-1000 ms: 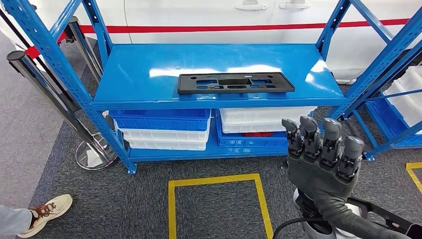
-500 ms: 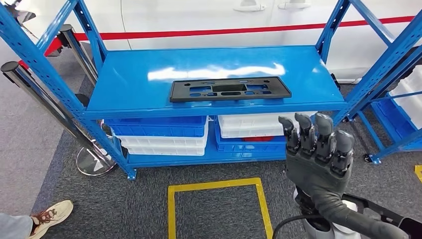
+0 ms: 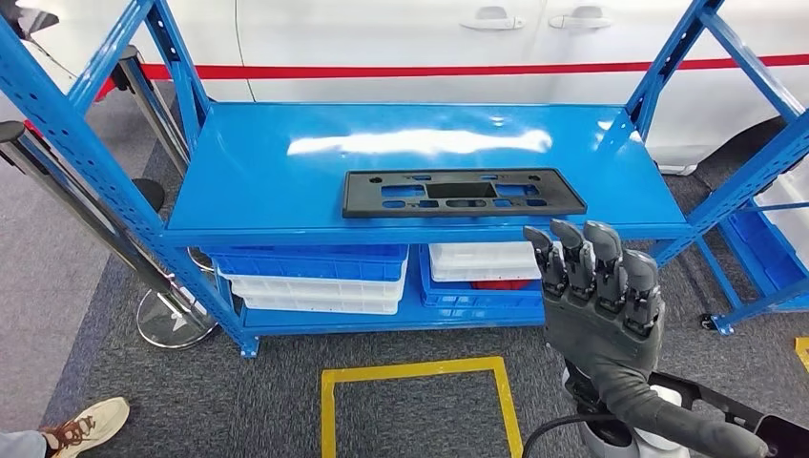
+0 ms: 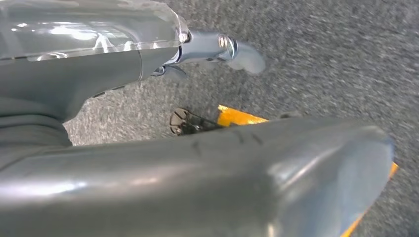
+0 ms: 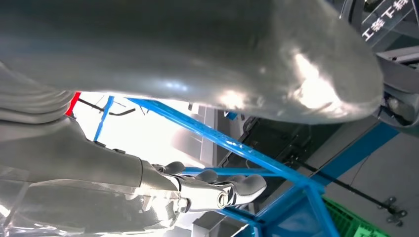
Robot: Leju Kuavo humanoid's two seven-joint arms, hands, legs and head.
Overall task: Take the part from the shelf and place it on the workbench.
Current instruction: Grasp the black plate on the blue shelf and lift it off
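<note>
A flat black plastic part (image 3: 463, 192) with several cut-outs lies on the top deck of a blue shelf (image 3: 277, 172), near the deck's front edge and right of its middle. My right hand (image 3: 599, 301) is raised in front of the shelf with its fingers pointing up and apart, holding nothing. Its fingertips (image 3: 572, 239) overlap the shelf's front edge just below the part's right end. The right wrist view shows that hand's fingers (image 5: 232, 190) stretched out against the blue frame. My left hand (image 4: 163, 158) hangs over grey carpet, thumb and finger (image 4: 242, 52) apart, with nothing in it.
Blue and white bins (image 3: 315, 272) and a white bin (image 3: 482, 260) fill the lower deck. A yellow floor square (image 3: 329, 410) lies before the shelf. A post with a round base (image 3: 176, 320) stands left, a person's shoe (image 3: 86, 425) lower left, another blue rack (image 3: 754, 248) right, a white car (image 3: 429, 38) behind.
The whole picture has shifted, so the camera has moved, and the shelf looks nearer. My right hand's fingertips now reach the shelf's front edge; earlier they were below it.
</note>
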